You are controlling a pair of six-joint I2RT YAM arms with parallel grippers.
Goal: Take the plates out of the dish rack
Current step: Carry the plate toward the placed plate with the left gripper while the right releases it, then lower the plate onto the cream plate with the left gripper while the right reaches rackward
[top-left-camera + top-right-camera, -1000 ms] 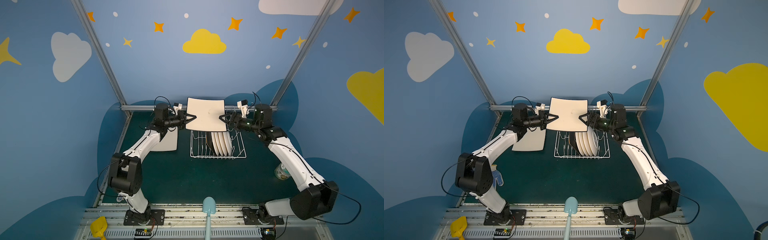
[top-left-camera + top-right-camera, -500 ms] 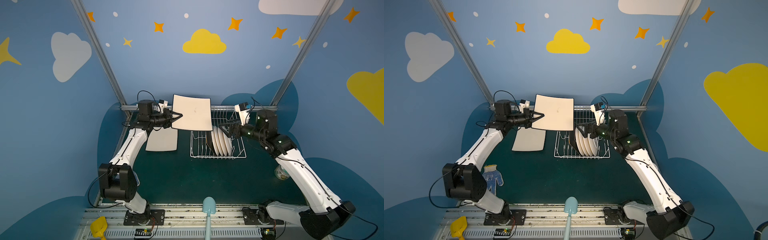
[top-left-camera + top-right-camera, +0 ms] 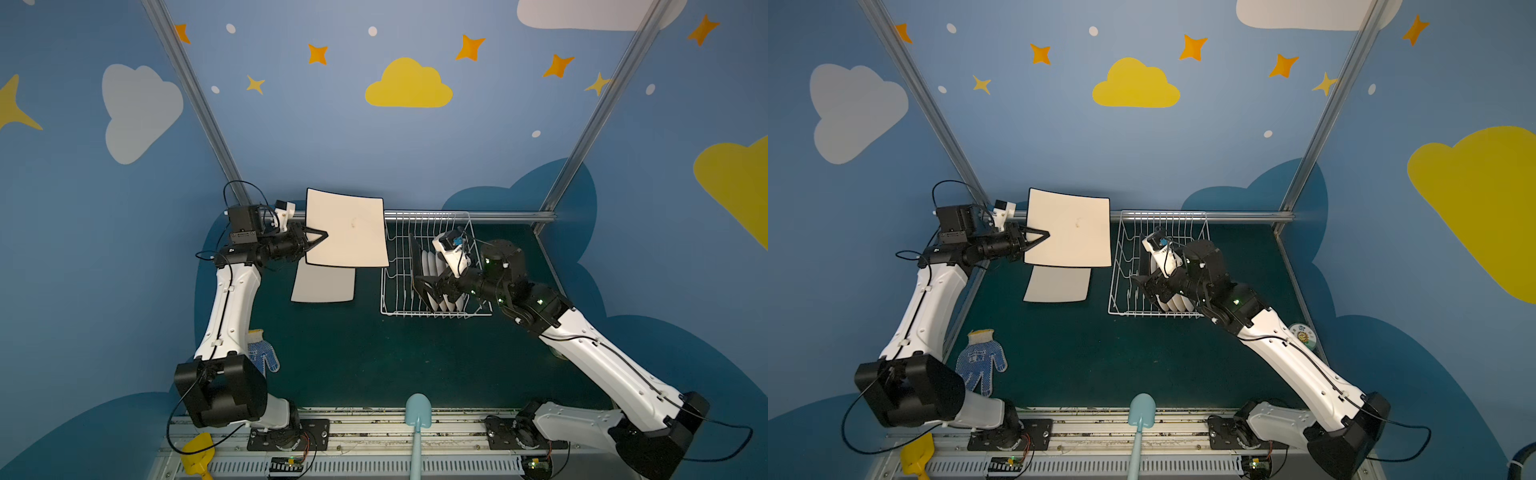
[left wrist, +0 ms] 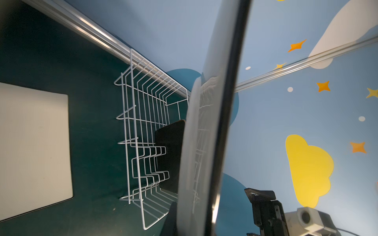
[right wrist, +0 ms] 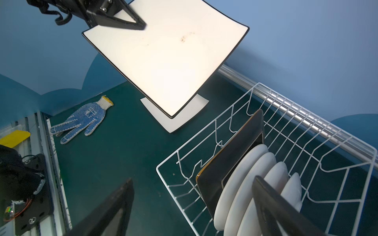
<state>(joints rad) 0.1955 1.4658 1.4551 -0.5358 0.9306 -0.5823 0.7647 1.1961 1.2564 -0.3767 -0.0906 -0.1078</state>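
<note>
My left gripper [image 3: 320, 239] [image 3: 1042, 237] is shut on the left edge of a large cream square plate [image 3: 347, 228] [image 3: 1069, 228] [image 5: 163, 61]. It holds the plate tilted in the air, left of the dish rack [image 3: 392, 291] [image 3: 1121, 266] [image 5: 204, 147]. A second cream plate [image 3: 324, 286] [image 3: 1057, 284] [image 4: 34, 147] lies flat on the mat below. In the rack a black square plate [image 3: 415, 262] [image 5: 235, 155] and several round white plates [image 3: 432, 266] [image 5: 245, 183] stand on edge. My right gripper [image 3: 428, 286] [image 3: 1148, 286] [image 5: 192, 179] hangs open above them, holding nothing.
A blue-dotted work glove [image 3: 262, 353] [image 3: 980, 361] [image 5: 81, 120] lies on the mat near the left arm's base. At the front edge are a light blue shovel [image 3: 417, 415] and a yellow scoop [image 3: 199, 453]. A round lidded cup [image 3: 1304, 334] sits by the right arm.
My left arm has carried the cream plate leftward, off the rack and over the flat plate. My right gripper has drawn away from that plate and moved over the standing plates.
</note>
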